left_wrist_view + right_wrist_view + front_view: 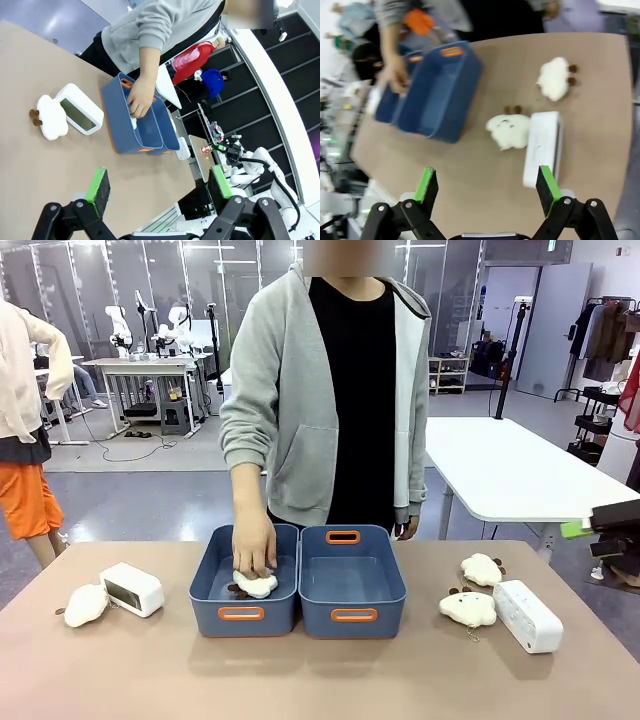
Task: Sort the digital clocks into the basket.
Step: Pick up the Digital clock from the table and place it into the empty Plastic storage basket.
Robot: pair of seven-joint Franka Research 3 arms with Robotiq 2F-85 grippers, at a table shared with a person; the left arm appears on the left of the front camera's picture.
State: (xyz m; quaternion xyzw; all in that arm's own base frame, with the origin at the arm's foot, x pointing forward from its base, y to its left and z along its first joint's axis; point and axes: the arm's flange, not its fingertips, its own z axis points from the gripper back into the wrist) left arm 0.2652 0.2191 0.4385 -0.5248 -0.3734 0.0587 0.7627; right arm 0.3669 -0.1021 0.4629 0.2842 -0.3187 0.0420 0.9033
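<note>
Right, both digital clocks are out on the brown counter (320,680) and neither is in a bin. The left clock (132,589) sits well to the left of the bins, dark display facing this way, with a cream plush toy (85,605) right up against its outer side. The right clock (527,616) lies at an angle far over on the other side. A second plush toy (468,608) is tight against it, between the clock and the bins, and a third plush toy (482,569) is just behind that one.

In the middle, two blue baskets stand side by side and touching, the left basket (215,615) and the right basket (385,618), and I cannot tell which one is meant for the clocks. The person stands at the far edge with a hand (254,543) down in the left basket, resting on a fourth plush toy (256,584). The right basket has nothing in it.

The left end effector (159,182) hangs above the counter with its green pads spread wide and nothing between them; its clock (80,114) lies well ahead. The right end effector (486,182) is spread wide too, holding nothing, above its clock (543,147) and the neighbouring plush.
</note>
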